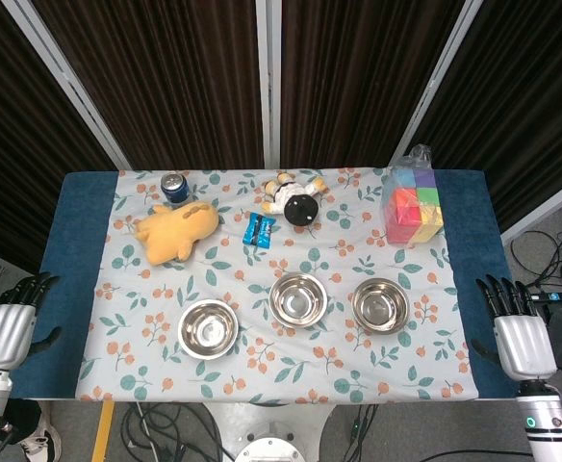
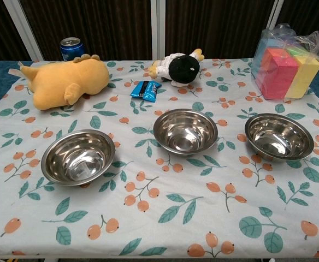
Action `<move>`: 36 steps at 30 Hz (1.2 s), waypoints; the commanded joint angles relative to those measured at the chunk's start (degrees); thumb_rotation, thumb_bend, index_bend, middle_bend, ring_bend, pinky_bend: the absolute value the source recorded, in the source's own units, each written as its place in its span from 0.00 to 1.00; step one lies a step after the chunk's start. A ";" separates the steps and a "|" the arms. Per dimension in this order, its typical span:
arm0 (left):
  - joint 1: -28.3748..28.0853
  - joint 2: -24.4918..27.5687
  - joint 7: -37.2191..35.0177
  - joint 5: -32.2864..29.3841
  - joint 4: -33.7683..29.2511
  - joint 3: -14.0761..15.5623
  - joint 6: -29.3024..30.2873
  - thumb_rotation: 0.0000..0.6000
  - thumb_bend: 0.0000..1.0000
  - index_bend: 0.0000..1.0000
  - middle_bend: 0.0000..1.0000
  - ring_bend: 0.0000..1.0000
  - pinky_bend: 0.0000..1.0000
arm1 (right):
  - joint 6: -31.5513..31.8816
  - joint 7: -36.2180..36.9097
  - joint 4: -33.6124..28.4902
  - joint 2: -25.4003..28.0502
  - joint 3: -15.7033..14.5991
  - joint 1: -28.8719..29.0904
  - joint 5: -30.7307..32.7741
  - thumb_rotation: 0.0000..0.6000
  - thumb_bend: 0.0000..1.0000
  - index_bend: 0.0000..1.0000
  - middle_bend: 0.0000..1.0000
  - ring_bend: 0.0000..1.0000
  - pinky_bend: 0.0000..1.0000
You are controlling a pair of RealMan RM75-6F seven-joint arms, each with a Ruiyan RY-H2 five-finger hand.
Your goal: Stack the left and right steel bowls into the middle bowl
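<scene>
the left robot hand (image 1: 7, 332) and right robot hand (image 1: 522, 337) hang off the worktop's (image 1: 69, 289) side edges, fingers spread and holding nothing, which we judge a ready pose before any reach. between them three steel bowls sit apart in a row on the floral cloth (image 2: 165, 218): left bowl (image 2: 78, 156), middle bowl (image 2: 185, 131), right bowl (image 2: 278, 136), all upright and empty, so we read stacking as not begun. behind lie a yellow plush toy (image 2: 66, 80), blue can (image 2: 72, 48), blue packet (image 2: 145, 89), small doll (image 2: 178, 66) and bagged coloured blocks (image 2: 286, 63).
</scene>
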 commanded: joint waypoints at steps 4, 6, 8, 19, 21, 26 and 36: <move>0.10 -0.37 0.13 -0.08 0.34 0.33 -0.31 1.00 0.25 0.22 0.25 0.18 0.28 | -0.18 -0.18 0.37 -0.47 -0.22 0.27 -0.57 1.00 0.10 0.06 0.07 0.00 0.00; 0.07 -0.38 0.30 -0.09 0.24 0.44 -0.50 1.00 0.25 0.22 0.25 0.18 0.28 | 0.90 0.18 1.06 -1.20 -0.08 0.35 -1.75 1.00 0.10 0.08 0.11 0.00 0.00; -0.09 -0.23 0.57 -0.16 -0.09 0.49 -0.87 1.00 0.25 0.22 0.25 0.18 0.28 | 3.02 0.15 2.21 -2.83 0.27 0.31 -3.43 1.00 0.11 0.14 0.18 0.04 0.07; -0.22 -0.52 0.30 0.02 0.20 1.85 -2.76 1.00 0.25 0.22 0.25 0.18 0.28 | 0.71 -7.60 8.82 -12.73 -1.57 3.24 -8.66 1.00 0.15 0.40 0.42 0.31 0.32; -0.31 -0.86 0.40 -0.18 0.60 2.06 -3.36 1.00 0.25 0.22 0.25 0.18 0.28 | -1.44 -9.11 10.77 -14.15 -1.43 4.80 -8.95 1.00 0.16 0.42 0.44 0.33 0.28; -0.73 -1.32 0.62 0.00 0.71 2.22 -4.11 1.00 0.25 0.22 0.25 0.18 0.28 | -7.64 -10.22 12.75 -16.49 -1.01 8.28 -7.62 1.00 0.17 0.47 0.47 0.38 0.35; -2.47 -0.78 1.40 1.19 -0.32 2.12 -5.69 1.00 0.25 0.22 0.25 0.18 0.29 | -12.73 -13.46 15.27 -20.53 -1.81 10.83 -5.74 1.00 0.17 0.49 0.48 0.38 0.36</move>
